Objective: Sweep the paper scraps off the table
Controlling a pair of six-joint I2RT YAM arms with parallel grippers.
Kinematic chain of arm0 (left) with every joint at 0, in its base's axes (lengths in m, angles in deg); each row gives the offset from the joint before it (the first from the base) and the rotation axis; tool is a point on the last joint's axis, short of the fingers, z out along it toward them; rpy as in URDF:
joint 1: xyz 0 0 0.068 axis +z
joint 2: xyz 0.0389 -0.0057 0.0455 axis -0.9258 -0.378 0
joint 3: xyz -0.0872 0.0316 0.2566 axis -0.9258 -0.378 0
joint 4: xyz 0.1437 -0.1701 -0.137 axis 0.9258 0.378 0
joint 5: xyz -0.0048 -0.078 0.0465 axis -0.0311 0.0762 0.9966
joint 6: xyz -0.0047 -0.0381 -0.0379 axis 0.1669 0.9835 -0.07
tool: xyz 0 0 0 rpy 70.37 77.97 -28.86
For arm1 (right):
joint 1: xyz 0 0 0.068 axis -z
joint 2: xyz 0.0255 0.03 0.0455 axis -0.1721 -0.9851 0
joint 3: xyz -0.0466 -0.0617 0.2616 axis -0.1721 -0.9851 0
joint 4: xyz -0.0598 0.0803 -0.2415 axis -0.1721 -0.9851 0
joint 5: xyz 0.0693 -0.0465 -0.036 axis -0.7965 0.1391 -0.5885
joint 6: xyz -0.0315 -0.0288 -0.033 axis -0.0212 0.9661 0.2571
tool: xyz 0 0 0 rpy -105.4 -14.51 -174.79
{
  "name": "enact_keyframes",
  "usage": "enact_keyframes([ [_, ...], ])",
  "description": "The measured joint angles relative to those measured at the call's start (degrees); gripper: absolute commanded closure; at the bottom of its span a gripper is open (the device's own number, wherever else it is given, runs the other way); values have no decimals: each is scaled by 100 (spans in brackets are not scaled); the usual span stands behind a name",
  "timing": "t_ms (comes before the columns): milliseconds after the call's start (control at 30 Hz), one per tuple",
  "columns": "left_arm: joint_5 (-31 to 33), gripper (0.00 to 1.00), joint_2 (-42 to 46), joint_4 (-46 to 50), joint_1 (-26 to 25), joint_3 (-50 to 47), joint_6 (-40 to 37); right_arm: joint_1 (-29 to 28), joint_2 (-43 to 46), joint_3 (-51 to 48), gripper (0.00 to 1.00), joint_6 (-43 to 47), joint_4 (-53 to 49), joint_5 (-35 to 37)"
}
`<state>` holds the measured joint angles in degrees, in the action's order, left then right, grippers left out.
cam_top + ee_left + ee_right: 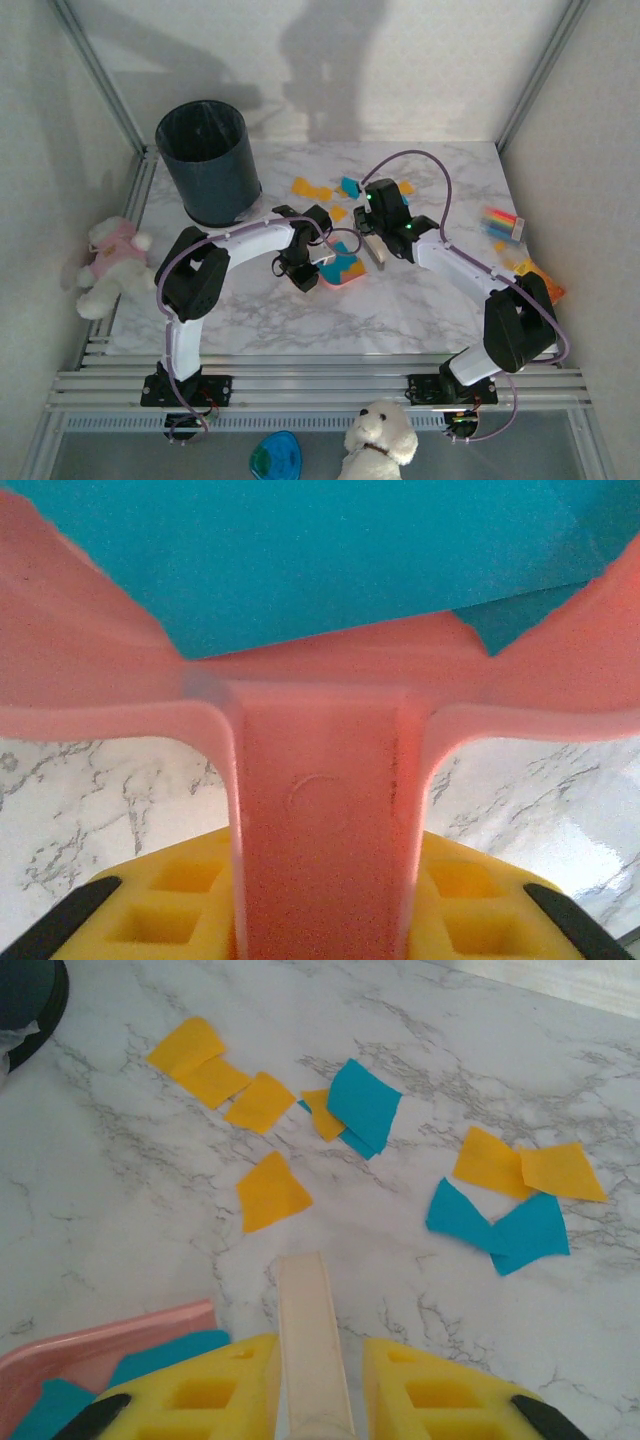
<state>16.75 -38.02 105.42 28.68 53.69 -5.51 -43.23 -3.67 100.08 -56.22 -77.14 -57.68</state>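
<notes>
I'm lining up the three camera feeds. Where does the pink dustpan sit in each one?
Top external: pink dustpan near the middle of the table.
Left wrist: its handle rises from bottom centre, the pan spreading across the top.
Right wrist: bottom-left corner, rim showing.
Shared landmark: the teal scraps lying in the pan.

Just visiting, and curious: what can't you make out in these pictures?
- Left wrist view: teal scraps on the pink dustpan run off the top edge; count unclear.
- Right wrist view: cream stick cut off by the bottom edge.
- Top view: bin interior too dark.
</notes>
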Motion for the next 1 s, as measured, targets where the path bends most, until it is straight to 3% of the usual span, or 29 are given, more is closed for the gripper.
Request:
enact_keyframes([
  [1000, 0, 100, 0, -26, 0, -20, 0, -120, 479, -706, 100, -538, 529, -570],
])
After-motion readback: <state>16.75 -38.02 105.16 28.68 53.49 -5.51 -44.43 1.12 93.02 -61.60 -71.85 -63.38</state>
